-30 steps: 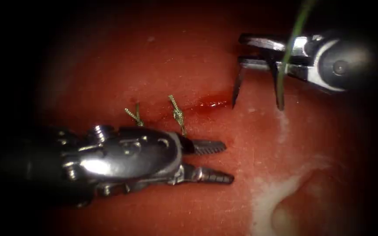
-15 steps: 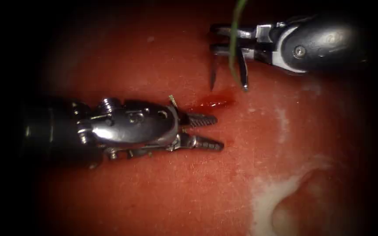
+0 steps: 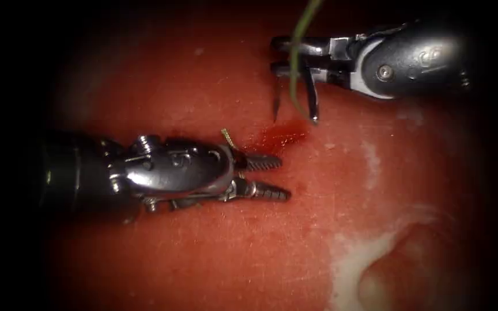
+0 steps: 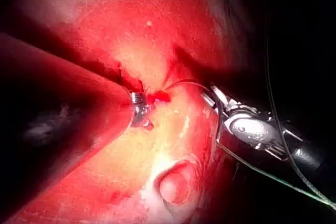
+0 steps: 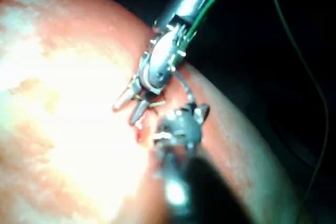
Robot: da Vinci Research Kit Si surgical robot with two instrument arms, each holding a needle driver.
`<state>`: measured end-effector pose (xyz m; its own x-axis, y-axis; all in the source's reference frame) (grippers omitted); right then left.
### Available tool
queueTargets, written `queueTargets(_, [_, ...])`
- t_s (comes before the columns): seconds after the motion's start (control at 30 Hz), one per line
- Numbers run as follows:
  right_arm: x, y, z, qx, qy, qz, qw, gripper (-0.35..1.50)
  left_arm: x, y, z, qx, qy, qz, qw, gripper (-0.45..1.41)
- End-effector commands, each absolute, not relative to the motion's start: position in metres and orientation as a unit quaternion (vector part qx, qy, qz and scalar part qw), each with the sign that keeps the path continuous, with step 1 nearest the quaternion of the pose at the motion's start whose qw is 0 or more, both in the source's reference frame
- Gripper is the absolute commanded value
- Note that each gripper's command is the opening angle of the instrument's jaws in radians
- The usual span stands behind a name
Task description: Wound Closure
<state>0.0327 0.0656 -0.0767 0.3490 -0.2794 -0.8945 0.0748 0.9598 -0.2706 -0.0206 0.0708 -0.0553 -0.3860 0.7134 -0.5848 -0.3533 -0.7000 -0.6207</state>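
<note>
Where it hangs: needle [image 3: 294,98] gripped mid-curve by right tool [image 3: 283,56], upper centre, clear of tissue [image 3: 214,253].
Handling: thin, stiff, slippery; grip mid-curve.
Left tool [image 3: 267,175]: jaws narrowly parted, empty, beside cut [image 3: 280,137].

tools [image 3: 266,175]: 2 | needle [image 3: 312,103]: 1 | thread [image 3: 302,34]: 1 | tissue [image 3: 231,253]: 1
</note>
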Motion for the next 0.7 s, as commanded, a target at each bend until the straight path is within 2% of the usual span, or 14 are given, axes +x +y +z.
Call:
queueTargets(0.03, [0.0337,0.0656,-0.0763,-0.097,0.56,-0.113,0.815,-0.35,-0.0211,0.0702,-0.0544,-0.441,-0.205,0.809,0.33,0.23])
queueTargets(0.7, [0.0349,0.0651,-0.0744,-0.122,0.561,-0.121,0.81,-0.35,-0.021,0.0691,-0.0532,-0.436,-0.211,0.809,0.333,0.26])
